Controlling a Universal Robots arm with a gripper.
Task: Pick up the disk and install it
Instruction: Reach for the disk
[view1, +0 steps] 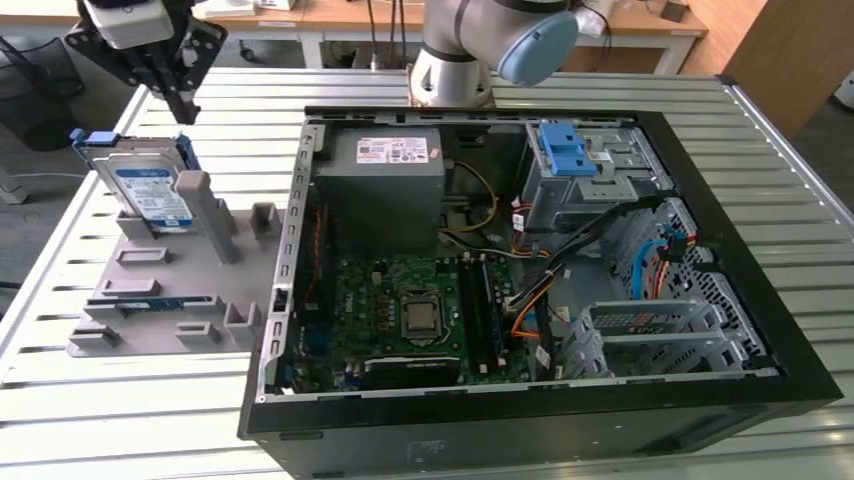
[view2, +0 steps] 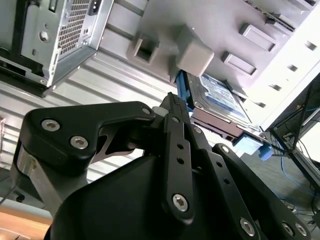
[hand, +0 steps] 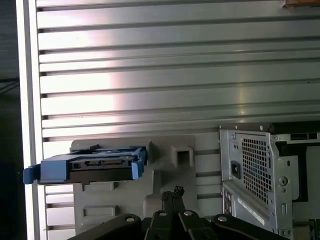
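Observation:
The disk (view1: 144, 185) is a silver drive with a white-and-blue label in a blue carrier. It stands on edge, leaning in a slot at the back of the grey holder plate (view1: 160, 295), at the exterior view's left. My gripper (view1: 183, 108) hangs just above and slightly behind the disk, apart from it, fingers pointing down and pressed together with nothing between them. In both wrist views the shut fingertips (hand: 172, 192) (view2: 172, 100) sit a short way from the disk (hand: 95, 167) (view2: 220, 97), beside a grey post of the holder.
An open computer case (view1: 747, 330) lies on the slatted metal table (view1: 240, 100), at the exterior view's right of the holder. Inside are a motherboard, a grey power supply (view1: 387, 180), cables and a drive cage with blue latch tabs (view1: 567, 150). The arm's base stands behind the case.

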